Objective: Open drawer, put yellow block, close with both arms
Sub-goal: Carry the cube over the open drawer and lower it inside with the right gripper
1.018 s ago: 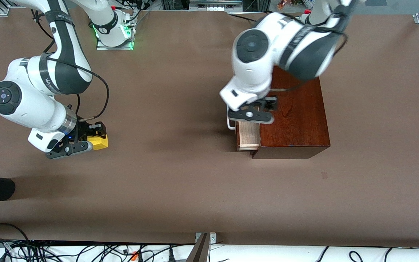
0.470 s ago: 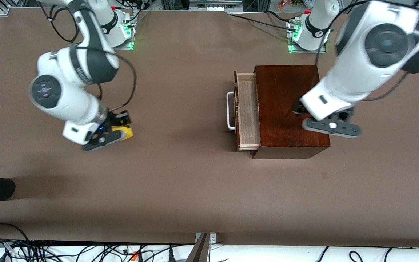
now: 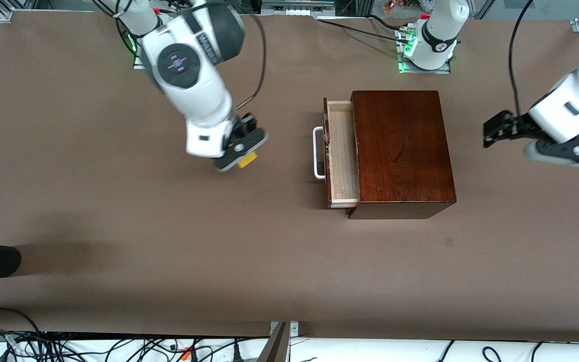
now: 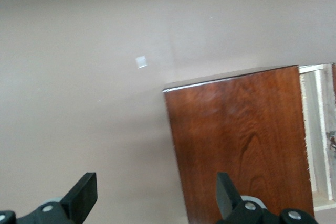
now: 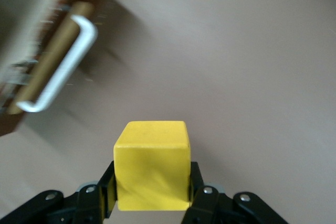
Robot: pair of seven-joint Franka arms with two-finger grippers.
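Right gripper clamping yellow block over table, nearing open drawer; left gripper waiting, fingers spread; block well above drawer handle.

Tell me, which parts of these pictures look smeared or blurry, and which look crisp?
Front view: the right gripper and its arm look smeared, while the wooden box is crisp. Right wrist view: the yellow block is sharp; the drawer and its white handle are streaked. Left wrist view: the box top is mostly clear.
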